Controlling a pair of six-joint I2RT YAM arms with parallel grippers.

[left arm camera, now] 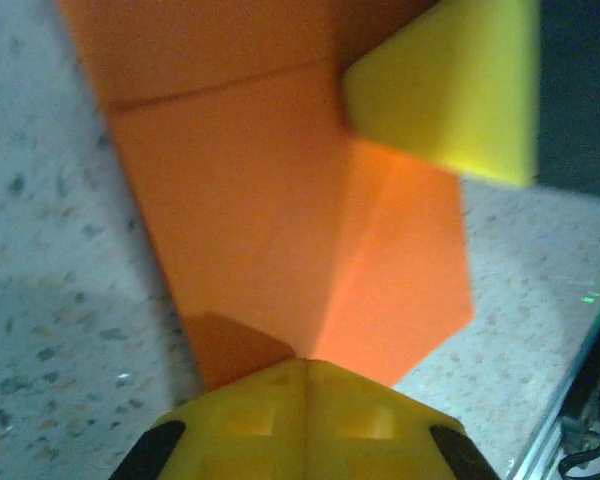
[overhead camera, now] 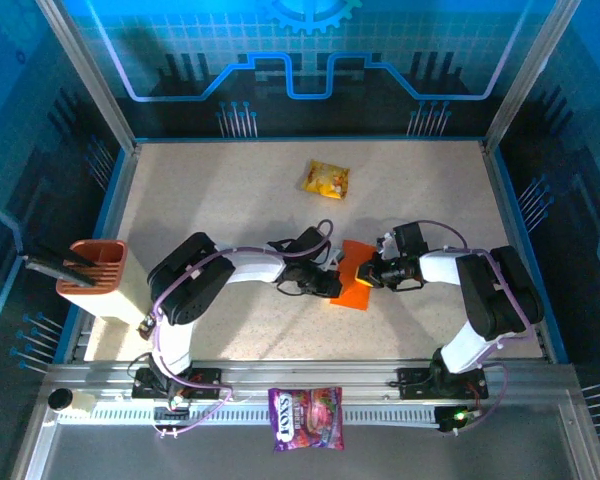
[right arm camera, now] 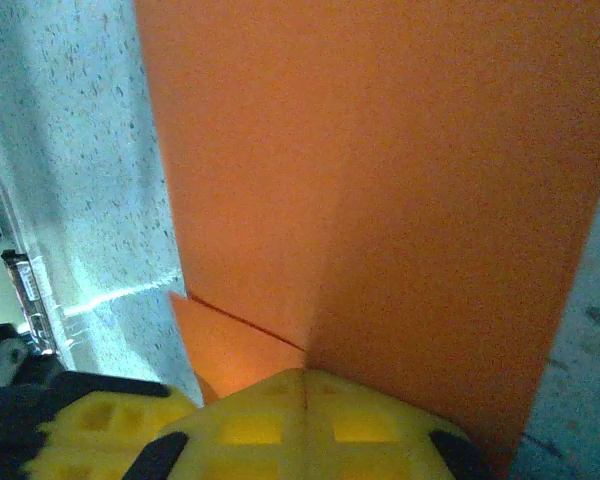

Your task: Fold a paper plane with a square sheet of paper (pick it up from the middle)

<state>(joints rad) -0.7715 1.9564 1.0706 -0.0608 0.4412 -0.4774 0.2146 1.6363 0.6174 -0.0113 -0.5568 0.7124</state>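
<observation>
The creased orange sheet of paper (overhead camera: pixel 352 293) is near the middle of the desk (overhead camera: pixel 230 200), between both tools. The left tool (overhead camera: pixel 331 283) is clamped on its left edge and the right tool (overhead camera: pixel 367 272) on its right edge.

left end effector (overhead camera: pixel 334 285) and right end effector (overhead camera: pixel 365 273) pinch the orange paper (overhead camera: pixel 354 294) from opposite sides.

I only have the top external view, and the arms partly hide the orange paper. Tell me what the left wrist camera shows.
Observer: The left fingers are shut, pinching a corner of the orange paper.
Operator: Now the right wrist.
Observer: The right fingers are shut on the paper's edge too.
Operator: Report any folds.
Observer: A straight crease crosses the sheet above the left fingers.
</observation>
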